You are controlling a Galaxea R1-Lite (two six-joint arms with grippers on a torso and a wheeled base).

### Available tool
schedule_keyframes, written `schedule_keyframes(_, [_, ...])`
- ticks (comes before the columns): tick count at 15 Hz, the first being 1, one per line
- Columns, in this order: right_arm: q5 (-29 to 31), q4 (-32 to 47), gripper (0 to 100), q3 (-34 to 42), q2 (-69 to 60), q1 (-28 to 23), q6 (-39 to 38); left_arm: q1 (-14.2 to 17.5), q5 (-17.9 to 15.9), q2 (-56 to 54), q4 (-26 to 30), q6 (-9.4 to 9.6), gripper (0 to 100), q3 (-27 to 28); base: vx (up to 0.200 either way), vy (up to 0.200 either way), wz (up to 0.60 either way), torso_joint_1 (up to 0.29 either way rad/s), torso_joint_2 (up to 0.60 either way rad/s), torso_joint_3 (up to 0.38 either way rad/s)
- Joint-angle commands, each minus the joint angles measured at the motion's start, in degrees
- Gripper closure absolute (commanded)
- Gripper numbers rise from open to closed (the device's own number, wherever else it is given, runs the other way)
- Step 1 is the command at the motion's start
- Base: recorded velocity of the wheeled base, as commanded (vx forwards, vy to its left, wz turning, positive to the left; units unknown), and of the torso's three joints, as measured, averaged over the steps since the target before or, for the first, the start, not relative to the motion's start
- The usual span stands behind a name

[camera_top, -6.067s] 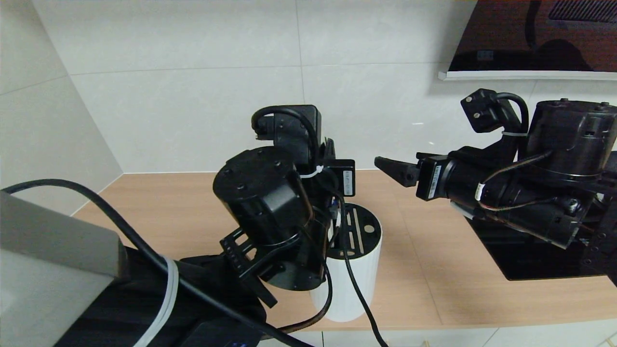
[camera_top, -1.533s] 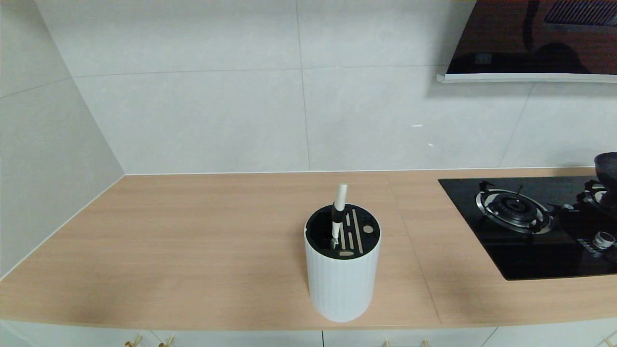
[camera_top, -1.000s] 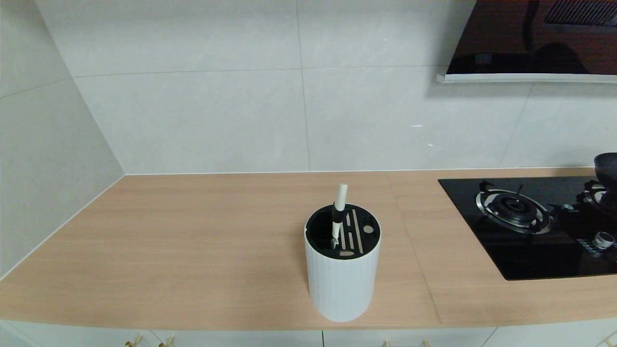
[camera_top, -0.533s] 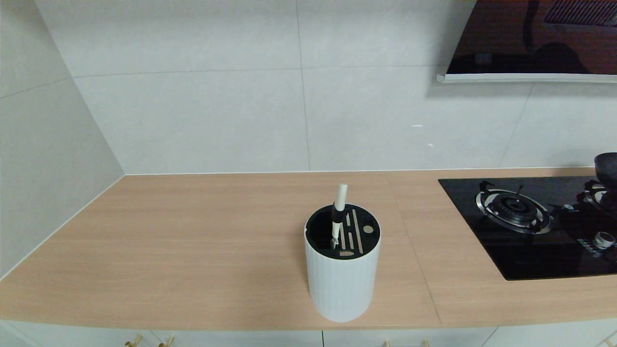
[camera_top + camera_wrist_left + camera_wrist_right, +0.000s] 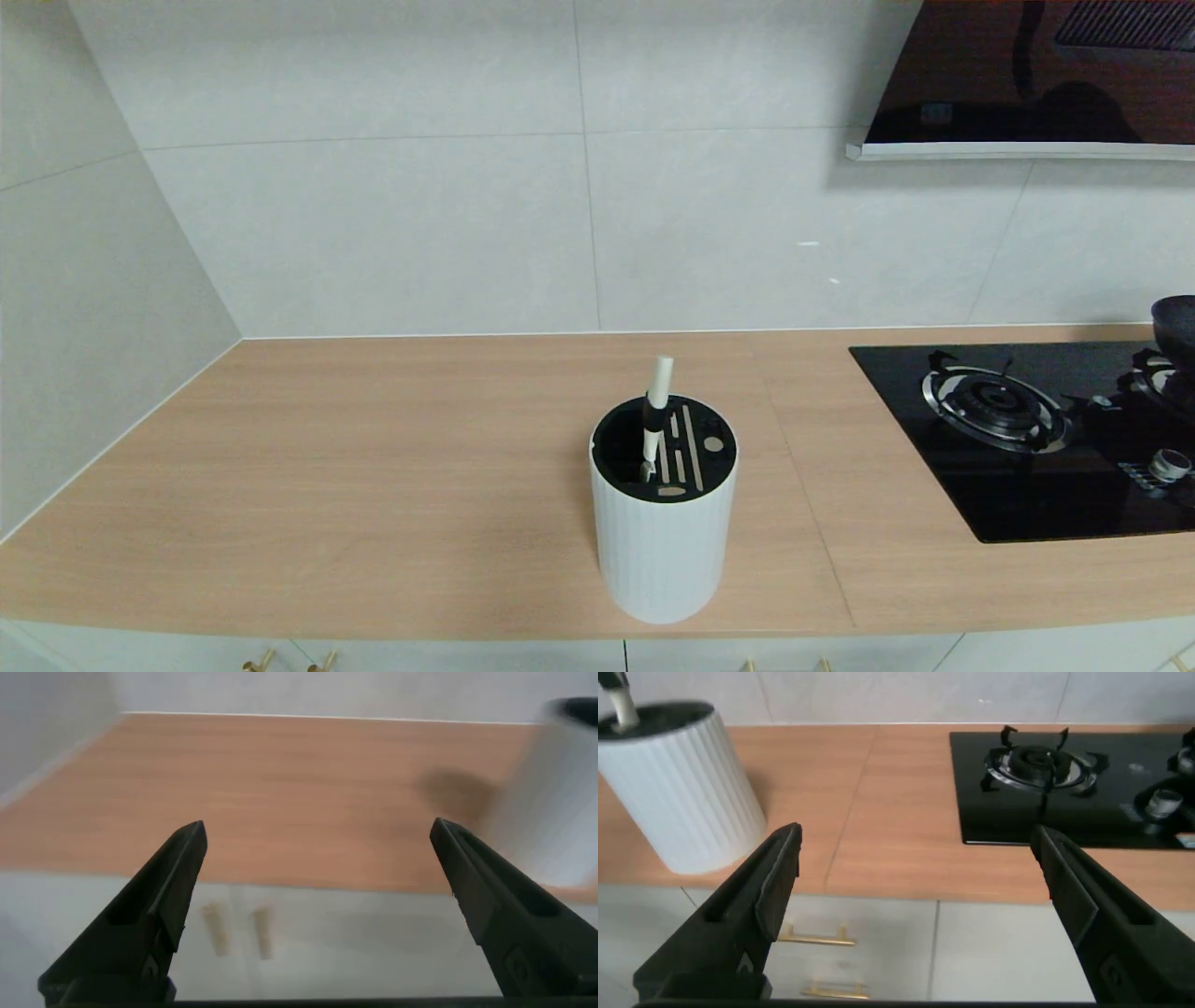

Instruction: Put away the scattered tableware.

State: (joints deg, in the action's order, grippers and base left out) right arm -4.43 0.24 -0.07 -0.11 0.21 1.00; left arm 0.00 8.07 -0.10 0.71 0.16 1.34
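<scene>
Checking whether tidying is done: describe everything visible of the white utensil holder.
The utensil holder is an upright white cylinder with ribbed walls, plastic-looking. Its black top has narrow slots, a round hole and an open well. It stands on the wooden counter near its front edge, left of the hob. One white-handled utensil stands in the well, nearly upright.

Pale tiled walls (image 5: 373, 224) back a wooden table (image 5: 373, 448); a black hob (image 5: 1027, 499) lies at three o'clock, a dark hood (image 5: 1027, 75) at one.
</scene>
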Motion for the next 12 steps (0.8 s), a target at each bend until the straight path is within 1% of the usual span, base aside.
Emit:
schedule_keyframes(1, [-0.1, 0.3, 0, 0.1, 0.1, 0.0, 0.4, 0.0, 0.1, 0.1, 0.0, 1.16, 0, -0.1, 0.0, 0.0, 0.0, 0.0, 0.0, 0.0])
schedule_keyframes(2, [-0.1, 0.1, 0, 0.1, 0.1, 0.0, 0.0, -0.1, -0.9, 0.1, 0.1, 3.01, 0, 0.0, 0.0, 0.0, 0.0, 0.0, 0.0, 0.0])
schedule_keyframes(3, [0.0, 0.1, 0, 0.1, 0.1, 0.0, -0.6, -0.1, -3.7, 0.1, 0.0, 3.18, 0, -0.4, 0.0, 0.0, 0.0, 0.0, 0.0, 0.0])
schedule_keyframes(4, [0.1, 0.1, 0, 0.1, 0.1, 0.0, -0.6, -0.1, -5.2, 0.1, 0.0, 3.97, 0, -0.4, 0.0, 0.0, 0.0, 0.0, 0.0, 0.0])
schedule_keyframes(5, [0.1, 0.1, 0, 0.1, 0.1, 0.0, -0.6, -0.1, -6.1, 0.1, 0.0, 4.32, 0, -0.4, 0.0, 0.0, 0.0, 0.0, 0.0, 0.0])
schedule_keyframes(6, [0.1, 0.1, 0, 0.1, 0.1, 0.0, -0.6, -0.1, -7.6, 0.1, -0.1, 4.15, 0, -1.0, 0.0, 0.0, 0.0, 0.0, 0.0, 0.0])
schedule_keyframes(7, [0.1, 0.1, 0, 0.1, 0.1, 0.0, -0.5, -0.2, -9.7, 0.3, -0.4, 3.45, 0, -1.3, 0.0, 0.0, 0.0, 0.0, 0.0, 0.0])
schedule_keyframes(8, [0.1, 0.1, 0, 0.1, 0.1, 0.0, -0.5, -0.2, -9.6, 0.3, -0.6, -0.07, 0, -1.3, 0.0, 0.0, 0.0, 0.0, 0.0, 0.0])
schedule_keyframes(9, [0.1, 0.1, 0, 0.1, 0.1, 0.0, -0.3, -0.2, -9.6, 0.2, -0.6, 0.37, 0, -1.3, 0.0, 0.0, 0.0, 0.0, 0.0, 0.0])
schedule_keyframes(12, [0.1, 0.1, 0, 0.1, 0.1, 0.0, -0.1, -0.1, -9.5, 0.1, -0.6, 0.37, 0, -1.3, 0.0, 0.0, 0.0, 0.0, 0.0, 0.0])
